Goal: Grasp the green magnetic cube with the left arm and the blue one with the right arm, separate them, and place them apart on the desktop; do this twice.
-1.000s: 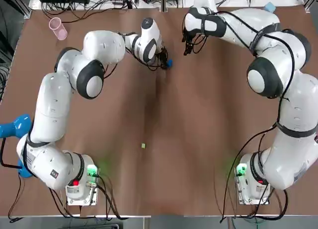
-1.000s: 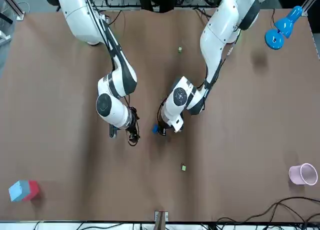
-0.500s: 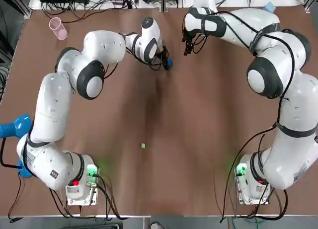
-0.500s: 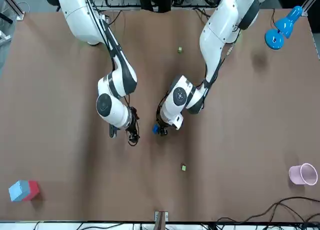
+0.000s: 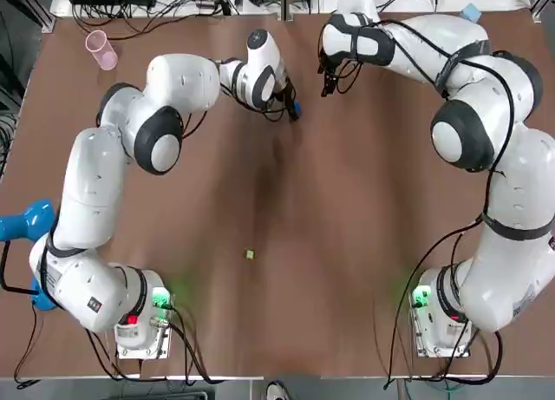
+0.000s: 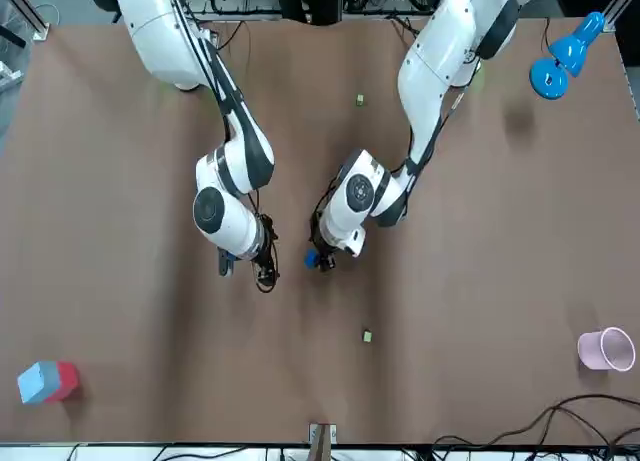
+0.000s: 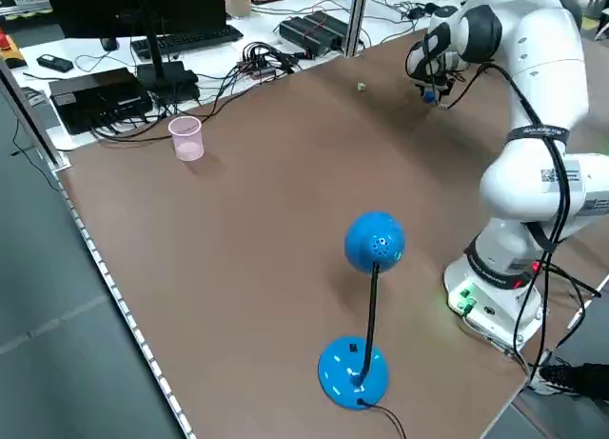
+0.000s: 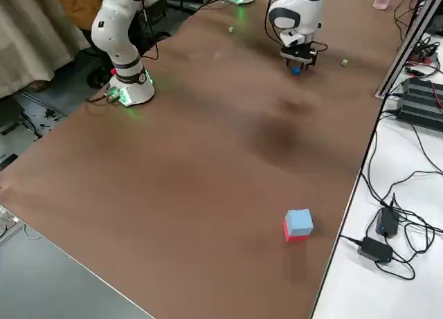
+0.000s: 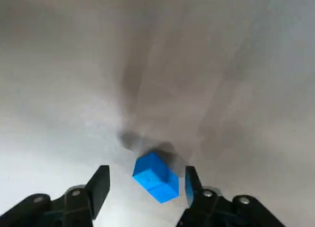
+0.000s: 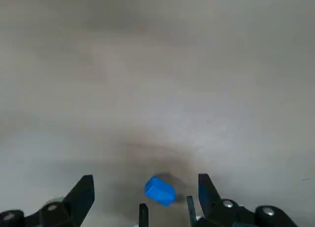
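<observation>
A small blue cube [image 5: 297, 110] lies on the brown table toward its far side, with no green cube attached. My left gripper [image 5: 291, 109] is down around it, open; in the left wrist view the blue cube [image 9: 155, 178] sits between the fingers, closer to one finger [image 9: 192, 183]. My right gripper [image 5: 327, 86] hangs open a short way to the right, with nothing between its fingers; its wrist view shows the blue cube [image 10: 159, 191] farther off. One green cube [image 5: 250, 254] lies nearer the bases. A second green cube [image 6: 367, 335] lies beyond the grippers, toward the far edge.
A pink cup [image 5: 101, 49] stands at the far left corner. A blue desk lamp [image 5: 22, 222] stands at the left edge. A blue-and-red block [image 6: 45, 381] sits at the far right corner. Cables and electronics run along the far edge.
The left arm's wrist has shifted slightly around the blue cube. The cube and the right arm have stayed where they were.
</observation>
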You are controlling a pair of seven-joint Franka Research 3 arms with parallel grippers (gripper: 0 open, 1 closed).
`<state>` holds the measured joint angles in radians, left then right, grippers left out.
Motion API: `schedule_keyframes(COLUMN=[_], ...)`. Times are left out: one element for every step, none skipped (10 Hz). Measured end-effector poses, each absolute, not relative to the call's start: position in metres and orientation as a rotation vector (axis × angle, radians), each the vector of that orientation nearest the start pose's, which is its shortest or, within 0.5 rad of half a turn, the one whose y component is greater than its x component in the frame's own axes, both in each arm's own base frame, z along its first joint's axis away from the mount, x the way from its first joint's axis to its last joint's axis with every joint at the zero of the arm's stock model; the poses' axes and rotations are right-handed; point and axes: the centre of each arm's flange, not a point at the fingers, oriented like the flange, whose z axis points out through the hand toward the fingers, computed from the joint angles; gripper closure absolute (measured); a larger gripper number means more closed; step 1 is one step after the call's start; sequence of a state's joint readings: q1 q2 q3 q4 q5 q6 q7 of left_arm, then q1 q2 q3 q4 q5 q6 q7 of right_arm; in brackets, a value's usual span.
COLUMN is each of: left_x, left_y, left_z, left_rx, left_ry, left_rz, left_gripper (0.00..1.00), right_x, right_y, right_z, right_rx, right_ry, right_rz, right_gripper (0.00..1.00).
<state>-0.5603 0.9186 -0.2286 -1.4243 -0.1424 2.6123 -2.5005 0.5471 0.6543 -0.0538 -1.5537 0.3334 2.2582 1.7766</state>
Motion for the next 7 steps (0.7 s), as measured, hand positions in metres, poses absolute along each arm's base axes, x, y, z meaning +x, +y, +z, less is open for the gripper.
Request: schedule_keyframes(left_x=[0.5558,0.5546,0.5540,0.5528,0.5521,0.5523,0.5528], left_y=[-0.5030,-0.5037,-0.5034,-0.5042,-0.5050,-0.5047,-0.5042], left_z=[0.1817,0.1791,0.1760,0.1744,0.1742,0.1742,0.1742], left_rx=[1.608,1.600,1.592,1.591,1.593,1.592,1.591], left_ry=[2.353,2.363,2.374,2.377,2.377,2.377,2.377], left_rz=[-0.391,-0.373,-0.355,-0.343,-0.339,-0.338,-0.337], left_gripper=[0.33,0.33,0.33,0.33,0.36,0.40,0.45], right_x=[0.6180,0.6178,0.6177,0.6177,0.6174,0.6167,0.6159], right_y=[0.3490,0.3494,0.3495,0.3496,0.3500,0.3514,0.3527], right_z=[0.2703,0.2703,0.2703,0.2703,0.2703,0.2703,0.2703], right_rx=[-2.207,-2.208,-2.210,-2.211,-2.212,-2.214,-2.219], right_ry=[2.009,2.008,2.007,2.006,2.005,2.002,1.998], right_rz=[0.280,0.280,0.278,0.277,0.278,0.279,0.279], right_gripper=[0.06,0.06,0.06,0.07,0.07,0.07,0.07])
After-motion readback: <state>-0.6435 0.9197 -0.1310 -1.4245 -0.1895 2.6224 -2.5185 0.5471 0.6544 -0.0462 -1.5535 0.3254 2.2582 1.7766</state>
